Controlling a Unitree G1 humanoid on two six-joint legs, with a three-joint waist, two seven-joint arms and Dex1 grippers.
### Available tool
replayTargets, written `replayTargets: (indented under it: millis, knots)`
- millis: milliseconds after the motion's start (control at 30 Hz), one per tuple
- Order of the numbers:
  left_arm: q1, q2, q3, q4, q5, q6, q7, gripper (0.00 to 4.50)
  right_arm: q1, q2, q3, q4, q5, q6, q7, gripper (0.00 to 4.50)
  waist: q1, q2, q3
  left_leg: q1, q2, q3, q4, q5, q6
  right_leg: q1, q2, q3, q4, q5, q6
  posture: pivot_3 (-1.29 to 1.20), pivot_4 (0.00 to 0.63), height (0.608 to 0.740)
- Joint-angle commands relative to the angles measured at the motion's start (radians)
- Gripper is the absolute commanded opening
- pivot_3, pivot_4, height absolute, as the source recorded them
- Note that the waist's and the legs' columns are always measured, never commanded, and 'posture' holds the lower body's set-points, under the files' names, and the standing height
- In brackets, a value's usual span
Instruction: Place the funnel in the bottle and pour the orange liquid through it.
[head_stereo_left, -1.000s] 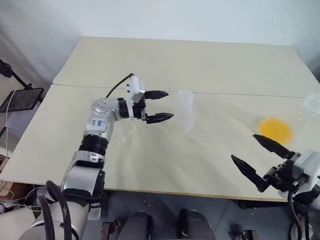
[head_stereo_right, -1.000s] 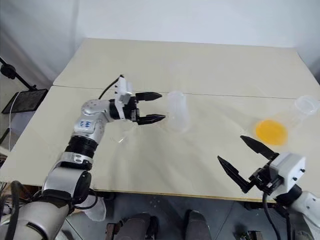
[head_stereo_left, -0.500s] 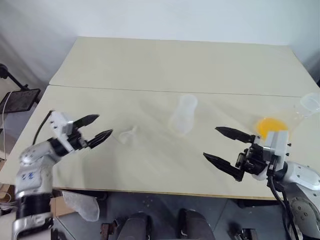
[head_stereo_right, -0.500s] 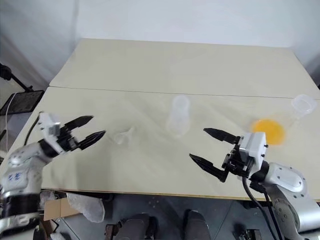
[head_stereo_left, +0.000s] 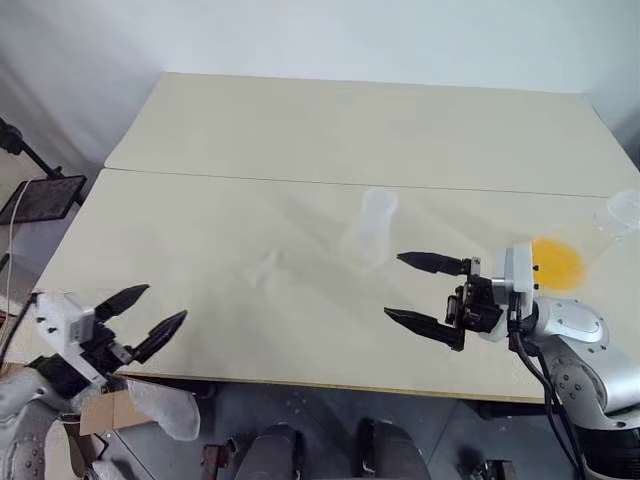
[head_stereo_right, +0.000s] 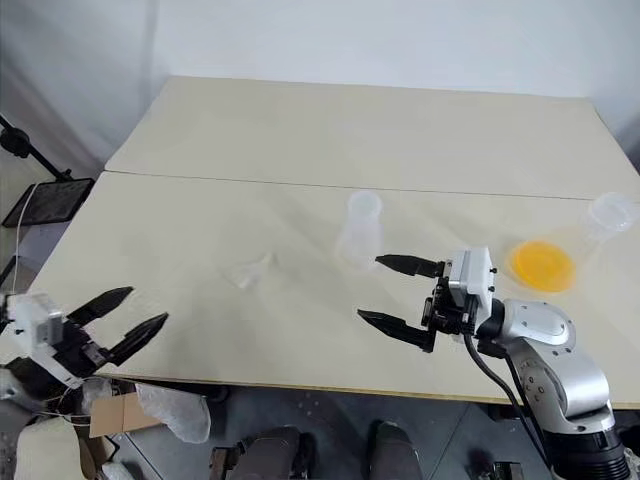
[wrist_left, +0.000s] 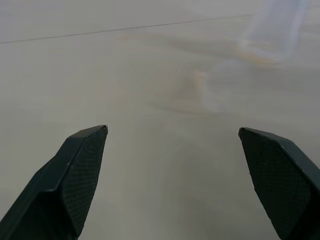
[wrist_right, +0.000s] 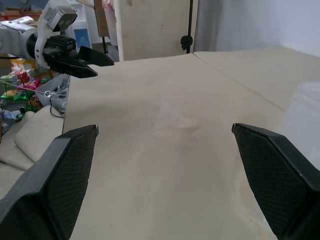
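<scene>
1. The funnel (head_stereo_right: 250, 271) lies on its side on the bare desk (head_stereo_right: 330, 130), left of the middle and well apart from both pincers. The bottle (head_stereo_right: 358, 232) stands upright near the middle.
2. The orange liquid (head_stereo_right: 541, 264) sits in a clear cup standing upright by the desk's right edge.
3. The left pincer (head_stereo_right: 118, 322) hangs at the front left corner, spread wide, holding nothing. The right pincer (head_stereo_right: 398, 296) hovers over the desk top just beside the bottle, also wide open and empty.
4. The step in hand looks like picking up the funnel. I would approach it low and level, close on the wide rim rather than the short spout, and squeeze gently, since clear thin plastic likely slips.
5. Then keep the spout pointing down and steady the bottle while seating it.
6. No brand, label or writing is readable on anything.
</scene>
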Motion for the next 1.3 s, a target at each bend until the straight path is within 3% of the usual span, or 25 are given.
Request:
replayTargets:
  millis: [33, 200, 367, 467, 867, 1067, 1200, 1300]
  knots:
    - [-0.066, -0.017, -0.08, -0.016, 0.032, -0.007, 0.054, 4.48, 0.022, -0.012, -0.032, -0.009, -0.004, -0.024, 0.012, 4.5, 0.001, 0.0, 0.0, 0.0, 0.0, 0.0, 0.0, 0.0, 0.0, 0.0, 0.0, 0.0, 0.0, 0.0, 0.0, 0.0, 0.15, 0.74]
    - [-0.246, -0.053, -0.25, 0.161, 0.141, -0.051, 0.086, 4.48, 0.051, -0.013, -0.038, -0.037, -0.008, -0.018, 0.001, 4.5, 0.001, 0.0, 0.0, 0.0, 0.0, 0.002, 0.0, 0.0, 0.0, -0.001, 0.004, 0.0, 0.004, 0.0, 0.0, 0.0, 0.15, 0.74]
    - [-0.414, -0.079, -0.33, 0.35, 0.226, -0.124, 0.107, 4.48, 0.078, -0.016, -0.058, -0.069, -0.005, -0.012, -0.025, 4.5, 0.0, 0.0, 0.0, 0.0, 0.0, 0.003, 0.0, 0.0, 0.0, -0.002, 0.009, -0.002, 0.004, 0.0, 0.0, 0.0, 0.15, 0.74]
    - [-0.455, -0.088, -0.337, 0.396, 0.224, -0.139, 0.101, 3.88, 0.099, -0.016, -0.07, -0.086, -0.007, -0.015, -0.043, 4.5, -0.001, 0.0, 0.0, 0.0, 0.0, 0.003, 0.0, 0.0, 0.0, -0.002, 0.009, -0.002, 0.004, 0.0, 0.0, 0.0, 0.15, 0.74]
    - [-0.516, -0.081, -0.391, 0.441, 0.227, -0.117, 0.047, 0.08, 0.171, -0.002, -0.093, -0.135, -0.023, -0.039, -0.104, 4.5, 0.002, 0.0, 0.0, 0.0, 0.0, 0.003, 0.001, 0.0, 0.0, -0.001, 0.008, -0.001, 0.004, 0.0, 0.0, 0.0, 0.15, 0.74]
    - [-0.569, -0.065, -0.385, 0.423, 0.168, -0.048, -0.011, 0.03, 0.243, 0.007, -0.121, -0.169, -0.044, -0.071, -0.136, 4.5, 0.005, 0.0, 0.0, 0.0, 0.0, 0.003, 0.001, 0.0, 0.0, -0.001, 0.008, -0.001, 0.004, 0.0, 0.0, 0.0, 0.15, 0.74]
    - [-0.676, -0.019, -0.361, 0.335, 0.02, 0.143, -0.073, 0.03, 0.345, 0.029, -0.172, -0.233, -0.029, -0.079, -0.175, 4.5, 0.005, 0.0, 0.0, -0.001, 0.0, 0.001, 0.001, 0.0, 0.0, -0.001, 0.008, -0.001, 0.004, 0.0, 0.0, 0.0, 0.15, 0.74]
    - [-0.854, 0.086, -0.411, 0.327, -0.002, 0.42, -0.041, 0.03, 0.415, 0.048, -0.182, -0.262, -0.057, -0.096, -0.192, 4.5, 0.003, -0.001, 0.0, -0.001, 0.0, 0.0, 0.002, 0.0, 0.0, -0.001, 0.009, -0.001, 0.005, 0.0, 0.0, 0.0, 0.15, 0.74]
